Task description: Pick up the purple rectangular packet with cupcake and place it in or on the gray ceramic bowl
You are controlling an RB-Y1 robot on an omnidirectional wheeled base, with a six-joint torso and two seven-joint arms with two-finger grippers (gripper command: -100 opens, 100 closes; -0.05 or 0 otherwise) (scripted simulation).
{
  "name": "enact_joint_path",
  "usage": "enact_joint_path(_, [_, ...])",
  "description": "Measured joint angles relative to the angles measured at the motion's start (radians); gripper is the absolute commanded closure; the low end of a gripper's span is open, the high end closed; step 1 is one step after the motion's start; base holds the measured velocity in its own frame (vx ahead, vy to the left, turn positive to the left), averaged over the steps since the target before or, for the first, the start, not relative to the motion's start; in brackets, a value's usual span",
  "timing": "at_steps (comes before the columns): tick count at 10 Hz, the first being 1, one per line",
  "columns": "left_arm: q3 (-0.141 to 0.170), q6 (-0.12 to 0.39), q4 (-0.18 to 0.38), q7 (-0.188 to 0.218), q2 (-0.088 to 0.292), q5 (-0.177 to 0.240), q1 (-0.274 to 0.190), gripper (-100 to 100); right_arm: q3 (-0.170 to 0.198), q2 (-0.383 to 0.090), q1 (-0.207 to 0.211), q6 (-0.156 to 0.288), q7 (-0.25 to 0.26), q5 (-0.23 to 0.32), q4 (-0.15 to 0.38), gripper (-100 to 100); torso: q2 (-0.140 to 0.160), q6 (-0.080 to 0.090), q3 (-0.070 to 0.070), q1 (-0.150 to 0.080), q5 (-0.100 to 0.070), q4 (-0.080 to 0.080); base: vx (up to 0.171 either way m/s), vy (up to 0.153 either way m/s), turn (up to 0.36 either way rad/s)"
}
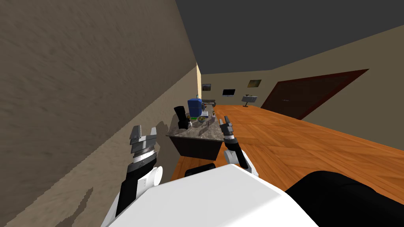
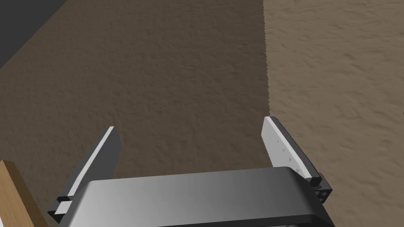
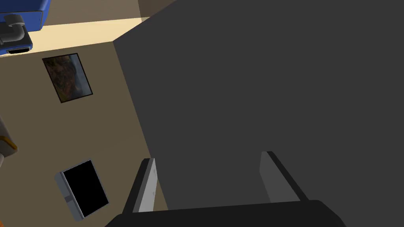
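Note:
A low table with a grey stone top (image 1: 197, 134) stands ahead against the left wall, a short way beyond both hands. A small bowl with greenish contents (image 1: 202, 118) sits among several small items on it; they are too small to tell a purple packet apart. My left gripper (image 1: 144, 130) (image 2: 189, 124) is raised beside the wall, left of the table's near corner, open and empty. My right gripper (image 1: 228, 121) (image 3: 207, 156) is held up near the table's right edge, also open with nothing between its fingers.
On the table stand a blue boxy appliance (image 1: 195, 105) and a black upright object (image 1: 180, 116). The tan wall (image 1: 79, 98) runs close along my left. Orange wooden floor (image 1: 300, 146) spreads to the right, with a dark door (image 1: 311, 92) on the far right wall.

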Motion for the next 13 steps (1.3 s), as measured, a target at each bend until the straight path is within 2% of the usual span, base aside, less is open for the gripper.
enact_joint_path(2, [0.000,0.000,0.000,0.000,0.000,0.000,0.000,0,-0.004,-0.037,-0.006,0.006,0.016,0.014,0.015,-100,-0.001,0.000,0.000,0.001,0.000,0.000,0.017,0.032,-0.019])
enact_joint_path(5, [0.000,0.000,0.000,0.000,0.000,0.000,0.000,0,-0.017,-0.076,-0.033,0.036,0.068,0.057,0.054,-100,-0.003,0.000,-0.002,0.003,0.001,-0.001,0.036,0.052,-0.023])
enact_joint_path(13, [0.000,0.000,0.000,0.000,0.000,0.000,0.000,0,-0.064,-0.096,-0.112,0.113,0.235,0.193,0.185,-100,-0.003,0.000,-0.002,0.004,0.001,-0.001,0.034,0.055,-0.029])
